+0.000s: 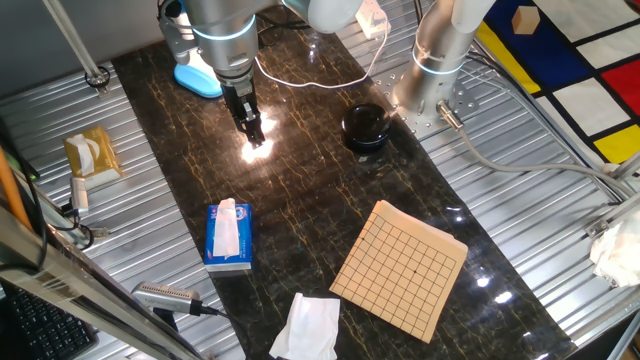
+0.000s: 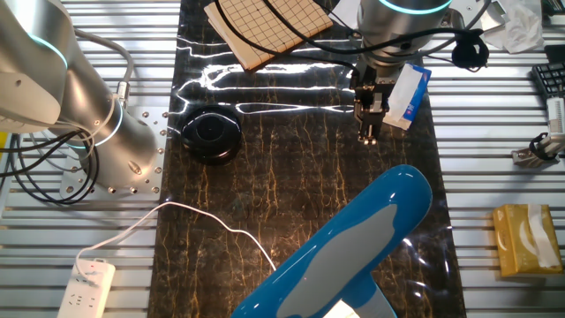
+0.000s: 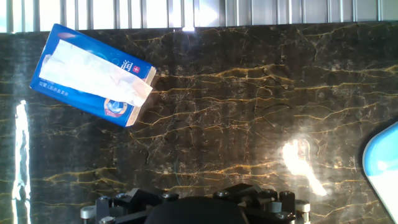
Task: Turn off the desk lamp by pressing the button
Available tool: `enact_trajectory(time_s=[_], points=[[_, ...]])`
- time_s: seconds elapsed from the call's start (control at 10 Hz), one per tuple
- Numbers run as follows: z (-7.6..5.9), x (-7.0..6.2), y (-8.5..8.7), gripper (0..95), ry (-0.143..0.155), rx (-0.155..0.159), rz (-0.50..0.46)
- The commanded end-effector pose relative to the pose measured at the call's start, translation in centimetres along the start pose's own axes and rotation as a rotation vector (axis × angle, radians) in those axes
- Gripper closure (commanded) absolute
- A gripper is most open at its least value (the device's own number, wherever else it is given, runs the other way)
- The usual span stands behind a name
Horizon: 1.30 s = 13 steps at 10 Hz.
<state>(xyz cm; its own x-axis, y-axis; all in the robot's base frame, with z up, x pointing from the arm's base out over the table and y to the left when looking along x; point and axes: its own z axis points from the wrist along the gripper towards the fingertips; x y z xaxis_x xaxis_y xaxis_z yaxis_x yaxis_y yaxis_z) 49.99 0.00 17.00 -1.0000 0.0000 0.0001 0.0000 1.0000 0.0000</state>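
Hovering pincer (image 1: 256, 131) above the dark worktop (image 1: 300, 220).
Desk lamp (image 1: 197, 78) sits at the far corner; pincer's opening cannot be told.

The desk lamp (image 1: 197, 78) stands at the far end of the dark marble table (image 1: 300, 215), its rounded light-blue base partly hidden behind the robot arm. In the other fixed view it fills the near foreground as a long, glossy blue shape with a pale grey patch on top, tilted up across the table. It is lit, casting a bright patch on the marble, and a thin white cable (image 1: 330, 82) curves across the table nearby.
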Motion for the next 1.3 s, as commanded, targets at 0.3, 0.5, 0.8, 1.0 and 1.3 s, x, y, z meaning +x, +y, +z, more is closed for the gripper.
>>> enact_trajectory(time_s=[0.3,0.5,0.8,1.0,1.3], points=[[0.01,-0.01,0.00,95.0,-0.022,0.023,-0.211],[-0.01,-0.01,0.00,95.0,-0.018,0.029,-0.212],[-0.01,-0.01,0.00,95.0,-0.019,0.030,-0.207],[-0.01,-0.01,0.00,95.0,-0.020,0.024,-0.208],[-0.01,-0.01,0.00,95.0,-0.023,0.027,-0.217]])
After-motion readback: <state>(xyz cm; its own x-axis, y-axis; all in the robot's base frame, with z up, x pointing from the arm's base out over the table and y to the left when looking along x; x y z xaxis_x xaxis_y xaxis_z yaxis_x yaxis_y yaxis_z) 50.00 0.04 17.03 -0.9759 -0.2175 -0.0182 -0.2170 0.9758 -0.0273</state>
